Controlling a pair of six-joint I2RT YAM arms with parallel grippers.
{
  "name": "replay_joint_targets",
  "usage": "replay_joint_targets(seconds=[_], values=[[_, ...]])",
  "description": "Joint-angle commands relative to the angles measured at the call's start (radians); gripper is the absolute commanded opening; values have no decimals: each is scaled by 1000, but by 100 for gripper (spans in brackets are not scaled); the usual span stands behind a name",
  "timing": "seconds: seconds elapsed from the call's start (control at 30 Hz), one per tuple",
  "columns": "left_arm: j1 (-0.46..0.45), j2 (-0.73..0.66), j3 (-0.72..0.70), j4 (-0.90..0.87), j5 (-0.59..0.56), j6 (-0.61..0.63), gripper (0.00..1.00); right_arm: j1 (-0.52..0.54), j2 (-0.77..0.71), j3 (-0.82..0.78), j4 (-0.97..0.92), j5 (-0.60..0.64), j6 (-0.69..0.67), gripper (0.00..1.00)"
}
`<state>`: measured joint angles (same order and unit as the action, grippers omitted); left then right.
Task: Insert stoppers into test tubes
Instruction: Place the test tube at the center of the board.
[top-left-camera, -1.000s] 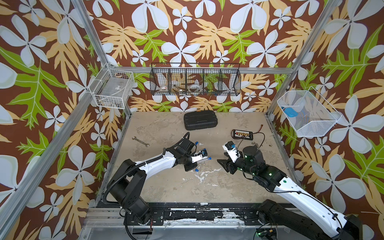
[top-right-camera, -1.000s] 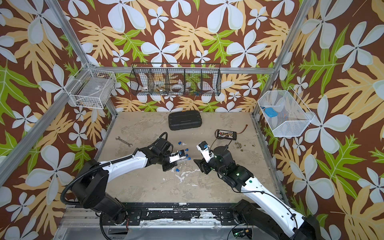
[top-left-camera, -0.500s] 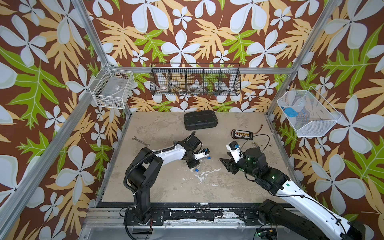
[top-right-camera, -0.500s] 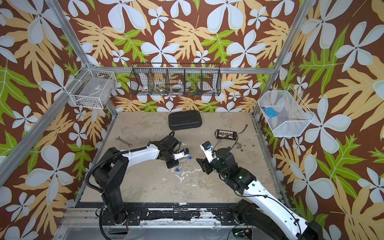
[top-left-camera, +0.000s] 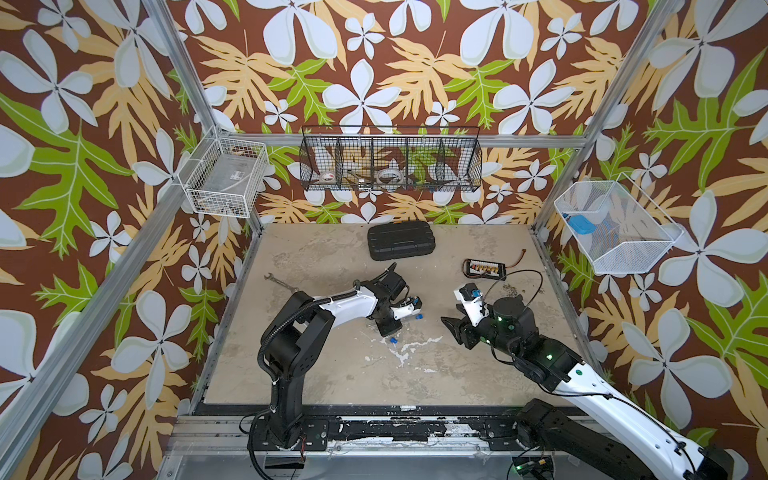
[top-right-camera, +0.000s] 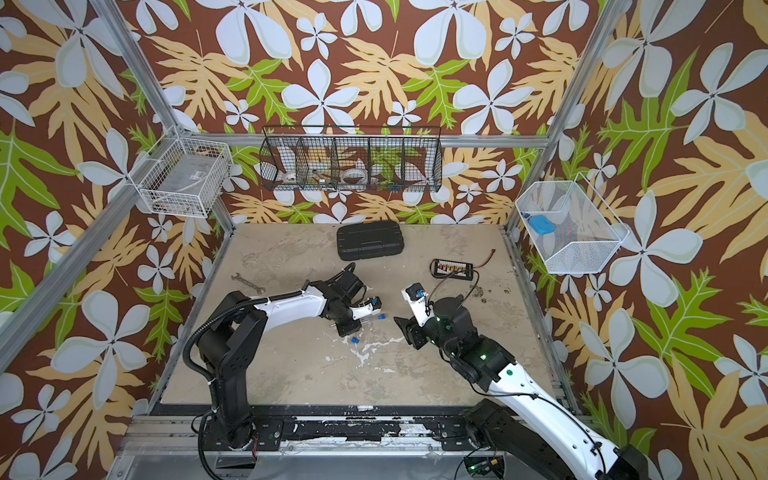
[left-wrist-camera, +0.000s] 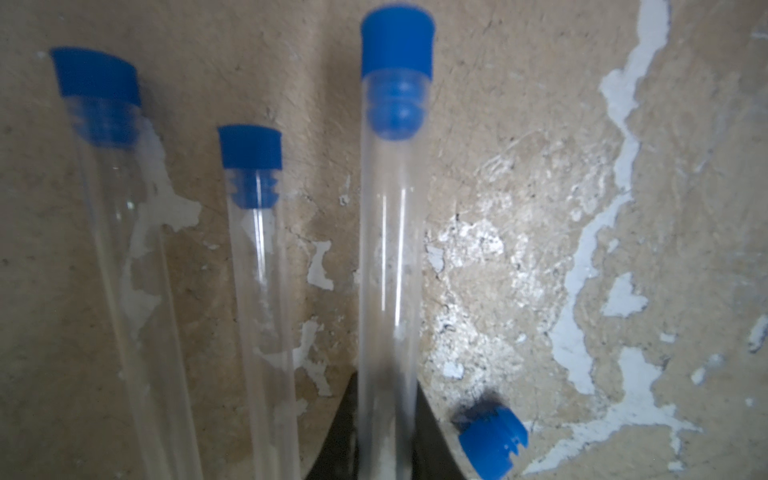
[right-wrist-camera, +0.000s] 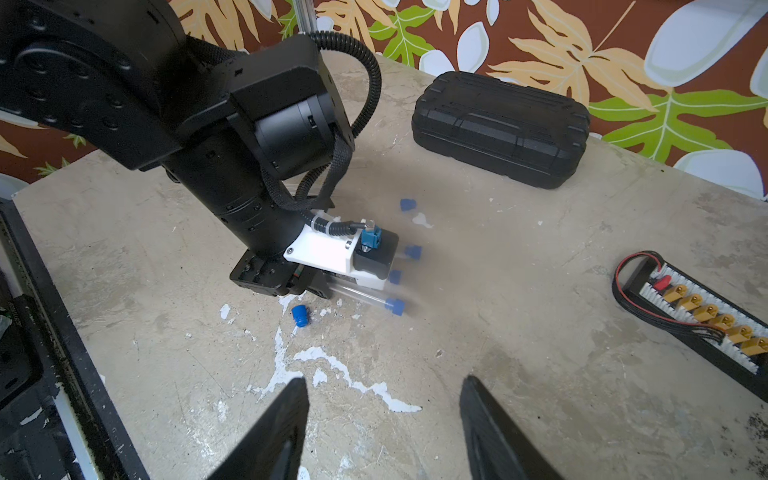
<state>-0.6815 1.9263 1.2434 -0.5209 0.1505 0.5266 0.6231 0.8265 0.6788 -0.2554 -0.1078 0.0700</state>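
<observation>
Your left gripper (left-wrist-camera: 384, 440) is pinched on one end of a clear test tube (left-wrist-camera: 386, 257). The tube's long axis runs straight out from the jaws to a blue stopper (left-wrist-camera: 395, 45) seated in its far end. A loose stopper (left-wrist-camera: 492, 440) lies on the table (left-wrist-camera: 540, 124) just beside those jaws, far nearer this arm than the right gripper (right-wrist-camera: 382, 419), which hangs spread and empty, well apart.

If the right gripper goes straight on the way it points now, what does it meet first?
The right gripper points down at the bare table, so likely that first. If it clears the table, next comes the stoppered test tube in the left gripper. Depth is unclear.
</observation>
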Motion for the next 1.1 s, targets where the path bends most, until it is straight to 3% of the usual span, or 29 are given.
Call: replay_joint_targets(seconds=[0.0, 0.7, 0.93, 1.07], values=[[-1, 14, -6, -42, -41, -12, 14, 2, -4, -1, 1, 5, -10, 61], [-1, 10, 6, -40, -57, -11, 24, 1, -18, -3, -5, 5, -15, 61], [-1, -113, 11, -32, -3, -25, 33, 1, -22, -9, 5, -12, -7, 61], [0, -216, 24, -70, -28, -28, 37, 1, -17, -13, 14, -19, 3, 61]])
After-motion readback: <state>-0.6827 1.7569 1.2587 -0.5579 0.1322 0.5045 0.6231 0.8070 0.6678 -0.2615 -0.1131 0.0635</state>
